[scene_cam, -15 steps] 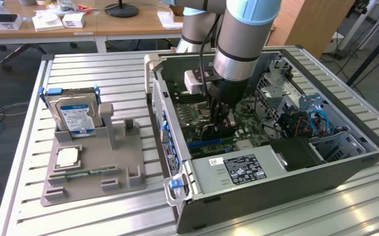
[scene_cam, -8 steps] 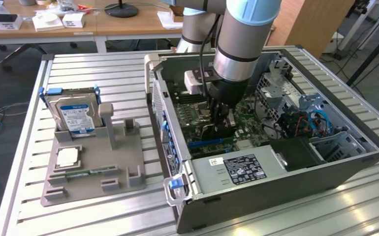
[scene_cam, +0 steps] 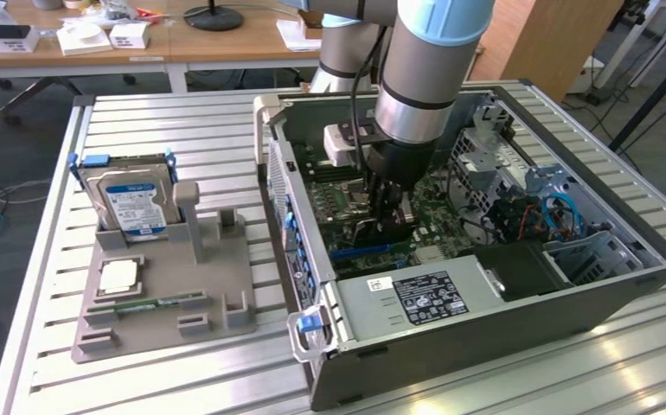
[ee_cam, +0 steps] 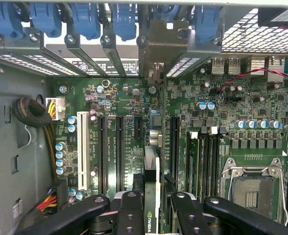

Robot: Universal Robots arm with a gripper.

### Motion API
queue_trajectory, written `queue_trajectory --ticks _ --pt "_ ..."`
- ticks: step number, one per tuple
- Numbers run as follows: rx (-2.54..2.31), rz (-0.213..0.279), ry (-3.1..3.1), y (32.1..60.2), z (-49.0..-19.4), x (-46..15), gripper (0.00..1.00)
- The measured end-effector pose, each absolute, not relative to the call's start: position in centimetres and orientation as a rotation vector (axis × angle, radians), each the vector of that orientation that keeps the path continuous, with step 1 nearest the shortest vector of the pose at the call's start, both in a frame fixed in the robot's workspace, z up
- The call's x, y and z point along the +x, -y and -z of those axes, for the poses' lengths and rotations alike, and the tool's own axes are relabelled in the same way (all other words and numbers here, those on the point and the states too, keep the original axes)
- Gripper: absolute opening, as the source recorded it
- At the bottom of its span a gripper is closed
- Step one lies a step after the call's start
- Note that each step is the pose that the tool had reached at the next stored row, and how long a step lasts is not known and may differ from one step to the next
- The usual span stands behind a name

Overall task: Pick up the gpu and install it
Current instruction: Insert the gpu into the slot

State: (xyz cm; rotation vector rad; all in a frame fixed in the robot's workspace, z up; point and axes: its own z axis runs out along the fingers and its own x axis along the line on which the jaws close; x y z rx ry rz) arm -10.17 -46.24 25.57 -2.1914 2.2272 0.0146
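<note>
Gripper (ee_cam: 153, 198) is lowered inside the open computer case (scene_cam: 483, 337). Its fingers (ee_cam: 130, 205) are clamped on the gpu (ee_cam: 150, 218), which stands on edge between them, one finger on each face. The card sits over the motherboard (ee_cam: 119, 98), in line with the expansion slots. Whether it is seated cannot be determined.

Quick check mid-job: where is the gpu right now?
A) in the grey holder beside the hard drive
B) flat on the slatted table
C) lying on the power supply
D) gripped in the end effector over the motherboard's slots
D: the gpu, edge-on with its logo showing, sits clamped in the end effector inside the computer case, over the motherboard.
</note>
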Motion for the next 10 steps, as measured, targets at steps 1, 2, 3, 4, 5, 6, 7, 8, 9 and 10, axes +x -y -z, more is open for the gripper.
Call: queue_trajectory --ticks 1,2,3,4,5,6,7,8,9,10 --pt "-2.191 -0.015 -2.227 46.23 -25.54 -10.17 0.26" --pt "-2.191 -0.015 -2.227 46.23 -25.52 -10.17 0.26" --pt "-2.191 -0.015 -2.227 46.24 -25.51 -10.17 0.26" --pt "-2.191 -0.015 -2.227 46.24 -25.51 -10.17 0.26" --pt "-2.191 -0.015 -2.227 46.23 -25.51 -10.17 0.26" --pt "-2.191 -0.015 -2.227 46.23 -25.51 -10.17 0.26" --pt "-2.191 -0.015 -2.227 46.23 -25.49 -10.17 0.26" --pt "-2.191 -0.015 -2.227 46.23 -25.47 -10.17 0.26" --pt "-2.191 -0.015 -2.227 46.23 -25.47 -10.17 0.26" --pt "-2.191 -0.015 -2.227 46.23 -25.47 -10.17 0.26"
